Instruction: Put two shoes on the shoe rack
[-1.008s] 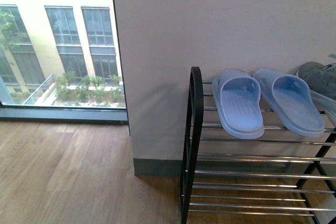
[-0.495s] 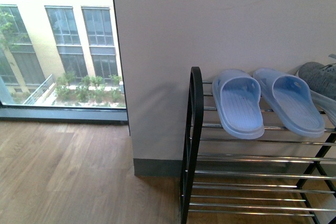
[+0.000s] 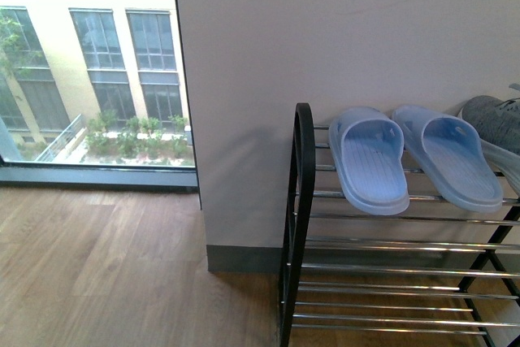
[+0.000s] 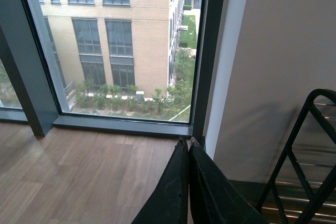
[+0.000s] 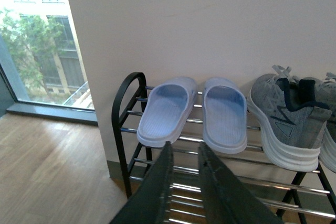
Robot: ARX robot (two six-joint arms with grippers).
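Two grey knit sneakers rest side by side on the top tier of the shoe rack [image 5: 126,90]. One whole shoe [image 5: 283,119] shows in the right wrist view, with the other shoe [image 5: 329,124] cut off by the picture's edge. The front view catches only one shoe's toe [image 3: 494,119] at the far right of the rack [image 3: 302,201]. My right gripper [image 5: 184,148] hangs nearly shut and empty in front of the rack, below the top tier. Over the wooden floor beside the rack's end frame [image 4: 307,150], my left gripper [image 4: 186,141] is shut on nothing.
A pair of light blue slippers [image 3: 370,160] [image 3: 451,156] lies on the top tier left of the sneakers. A white wall [image 3: 341,30] stands behind the rack. A floor-to-ceiling window [image 3: 89,62] is at the left, above the wooden floor [image 3: 97,266].
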